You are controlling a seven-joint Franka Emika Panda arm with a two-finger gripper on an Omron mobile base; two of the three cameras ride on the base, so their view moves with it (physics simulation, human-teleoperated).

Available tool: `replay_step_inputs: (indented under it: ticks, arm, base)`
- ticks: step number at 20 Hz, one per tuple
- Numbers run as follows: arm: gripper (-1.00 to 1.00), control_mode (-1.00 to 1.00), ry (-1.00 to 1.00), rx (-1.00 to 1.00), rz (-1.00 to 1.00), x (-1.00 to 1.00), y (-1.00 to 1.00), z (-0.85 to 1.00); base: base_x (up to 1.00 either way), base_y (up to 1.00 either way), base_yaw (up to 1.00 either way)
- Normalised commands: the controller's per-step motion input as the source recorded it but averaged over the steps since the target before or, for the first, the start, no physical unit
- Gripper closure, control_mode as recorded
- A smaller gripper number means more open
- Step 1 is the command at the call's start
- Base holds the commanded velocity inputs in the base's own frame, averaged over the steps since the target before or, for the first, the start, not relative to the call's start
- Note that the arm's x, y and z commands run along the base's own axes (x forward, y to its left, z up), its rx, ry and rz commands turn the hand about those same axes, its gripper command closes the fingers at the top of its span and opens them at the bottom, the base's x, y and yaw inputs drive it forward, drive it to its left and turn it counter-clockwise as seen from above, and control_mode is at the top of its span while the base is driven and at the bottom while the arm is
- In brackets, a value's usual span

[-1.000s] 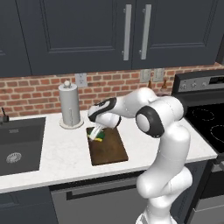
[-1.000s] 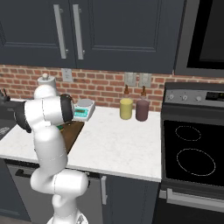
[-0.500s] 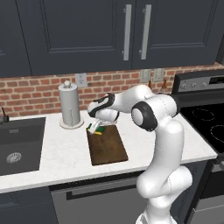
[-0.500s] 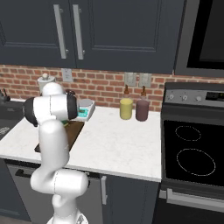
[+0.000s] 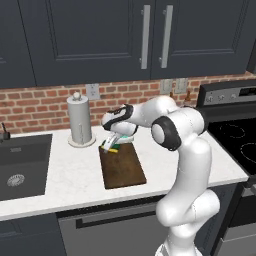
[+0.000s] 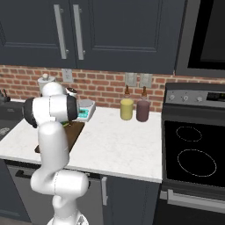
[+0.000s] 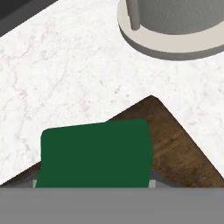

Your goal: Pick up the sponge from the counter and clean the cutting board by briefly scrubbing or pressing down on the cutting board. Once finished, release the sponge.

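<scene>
I see the two-finger gripper [image 5: 111, 145] clenched on the small rectangular yellow sponge with the dark green scrub layer [image 5: 110, 146], pressed down at the far left corner of the flat dark brown wooden cutting board [image 5: 122, 168]. From the hand camera the sponge's green face [image 7: 95, 153] leaves the board's corner [image 7: 179, 151] showing, with the sponge's edge reaching past the wood over the white speckled marble tabletop [image 7: 65, 74]. The board lies flat on the tabletop [image 5: 75, 172], its long side running away from me. Just beyond the board's corner stands a grey paper towel roll on a round pale base [image 5: 80, 120], near the sponge but apart from it. A dark sunken sink [image 5: 22, 165] sits well to the left. From the right base camera I see a yellow bottle [image 6: 126, 108] and a dark red bottle [image 6: 142, 110] side by side against the brick wall.
</scene>
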Motion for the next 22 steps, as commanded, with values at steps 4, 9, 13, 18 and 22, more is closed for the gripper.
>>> replay_step_inputs:
  ticks: [4, 9, 13, 18, 22]
  arm:
    - [1.0, -1.0, -0.04, 0.02, 0.01, -0.67, -0.45, 0.3]
    - [1.0, -1.0, -0.05, 0.04, 0.0, -0.5, -0.58, 0.59]
    - [1.0, -1.0, 0.0, 0.0, 0.0, -0.08, -0.88, 0.69]
    - [1.0, -1.0, 0.0, -0.01, 0.03, -0.12, -1.0, 0.28]
    - [1.0, -1.0, 0.0, 0.0, 0.07, -0.27, -0.98, -0.1]
  base:
    - [0.0, 0.0, 0.0]
    - [0.0, 0.0, 0.0]
    - [0.0, 0.0, 0.0]
    - [0.0, 0.0, 0.0]
    - [0.0, 0.0, 0.0]
